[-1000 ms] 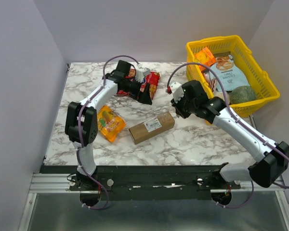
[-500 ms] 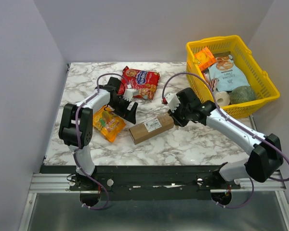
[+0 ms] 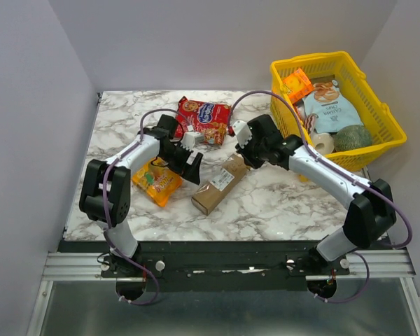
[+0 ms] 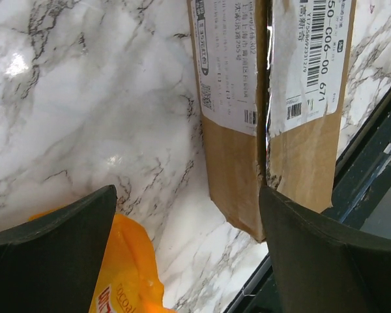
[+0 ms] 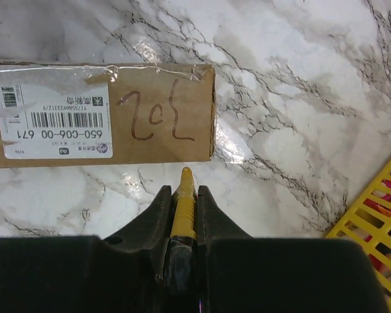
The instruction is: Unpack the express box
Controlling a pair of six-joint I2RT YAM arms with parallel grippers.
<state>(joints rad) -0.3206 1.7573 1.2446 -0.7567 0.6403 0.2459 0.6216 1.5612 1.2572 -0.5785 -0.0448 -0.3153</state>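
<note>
Right gripper [image 5: 184, 190] pinched narrow on a thin yellow tool [image 5: 184, 179], tip just beside the long edge of the express box [image 5: 98, 111] at upper left of the wrist frame. Handwritten "302" shows only in this view. Left gripper [image 4: 187, 195] spread wide, holding nothing; box at upper right there, orange snack bag [image 4: 127, 283] bottom left. Only the top view gives the layout: box mid-frame on the marble table [image 3: 280, 203] between both grippers, red snack bag [image 3: 204, 115] behind, yellow basket [image 3: 311, 59] upper right. Since half a second ago the box has swung to a steeper diagonal and the right gripper has shifted up-frame.
</note>
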